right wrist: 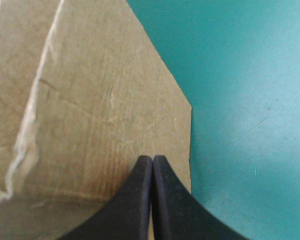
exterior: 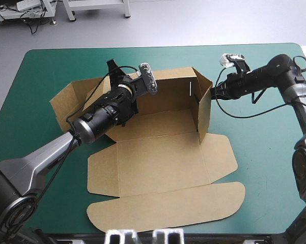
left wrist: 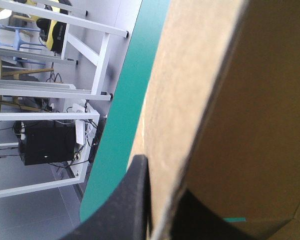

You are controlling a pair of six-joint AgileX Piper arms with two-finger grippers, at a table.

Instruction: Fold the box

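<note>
While the box [exterior: 163, 162] sat mid-worktop [exterior: 265, 168] with only 2 walls upright, I judged the fold less than half done. The far wall and the right wall stood. The left panel leaned outward, and the lid with its rounded flaps lay flat on the near side.

The left claw [exterior: 113, 67] was clenched on the board at the far left corner, and its wrist view showed the brown sheet between its 2 fingers [left wrist: 135, 200]. The right claw [exterior: 212, 91] was clenched on nothing, its tips meeting in 1 point [right wrist: 152, 157]. The outer face of the right wall lay just ahead of those tips and seemed to be touching them.

By my estimate, what remained was raising the left panel, tucking the corner flaps and locking the walls.
</note>
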